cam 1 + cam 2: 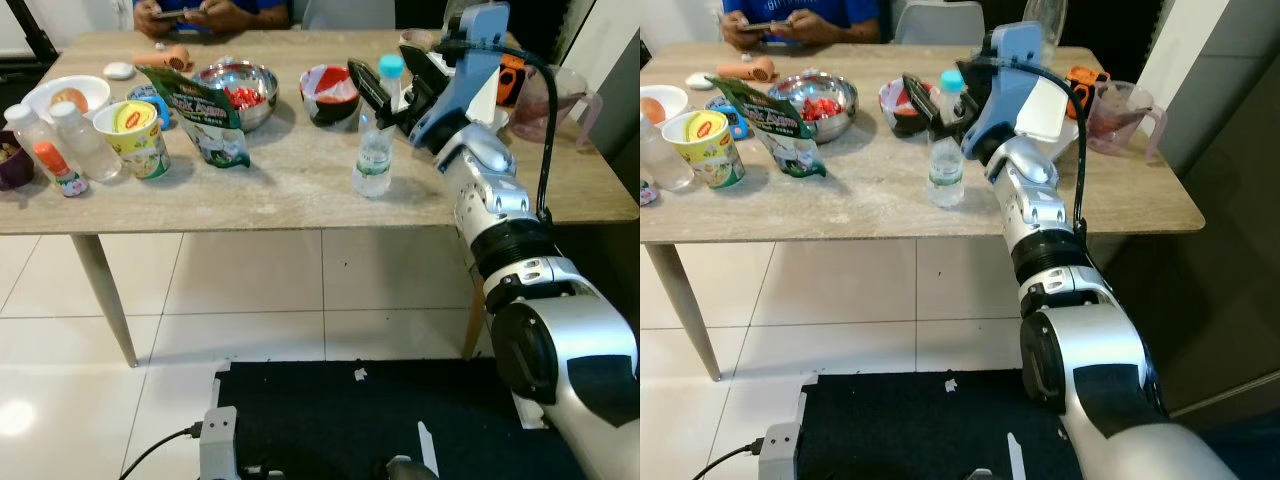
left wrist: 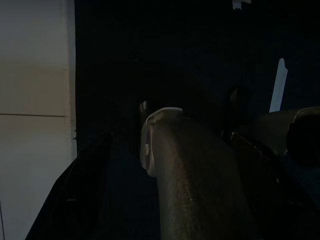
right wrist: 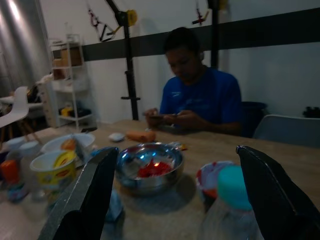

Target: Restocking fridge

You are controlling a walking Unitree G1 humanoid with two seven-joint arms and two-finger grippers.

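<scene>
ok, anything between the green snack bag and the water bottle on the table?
Nothing: bare tabletop between the green snack bag and the water bottle, per the left eye view.

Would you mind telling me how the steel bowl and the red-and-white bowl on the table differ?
The steel bowl is shiny metal and the wider of the two; the red-and-white bowl is patterned and smaller. The steel bowl holds red pieces, while what the smaller bowl holds cannot be made out. The steel bowl sits behind the green bag; the other is nearer the right gripper. Both stand upright on the table.

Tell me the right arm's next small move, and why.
Probably lower the right tool slightly and forward around the bottle, then close. Its open fingers sit up at the blue cap, not yet around the body.
</scene>
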